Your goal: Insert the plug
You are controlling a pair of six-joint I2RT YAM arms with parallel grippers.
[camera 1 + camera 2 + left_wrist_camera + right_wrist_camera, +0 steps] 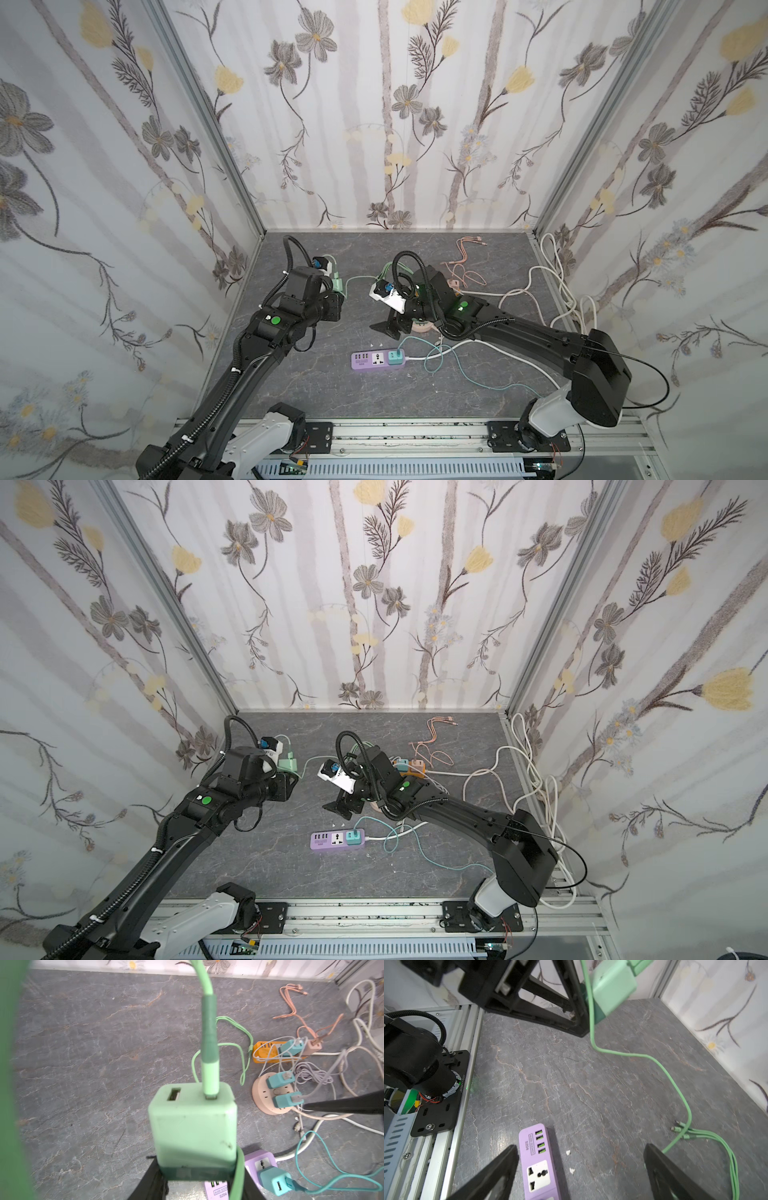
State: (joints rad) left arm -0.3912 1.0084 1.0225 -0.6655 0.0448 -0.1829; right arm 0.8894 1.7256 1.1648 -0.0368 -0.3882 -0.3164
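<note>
Fingers (151, 1182) of left gripper (194, 1169) pinching green charger plug (193, 1124), held off the grey table (291, 374), at ten o'clock from purple power strip (378, 360) in both top views, right gripper (581, 1159) with fingers (500, 1169) spread wide and empty, at twelve o'clock of strip

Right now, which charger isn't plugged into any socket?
The light green charger, held up in the left gripper. The teal chargers and the pink one are all plugged in.

Bright, even light; faint shadows on the table (291, 386). Straight lines bow at frame edges in both top views; a near green shape (10, 1084) is wholly blurred
</note>
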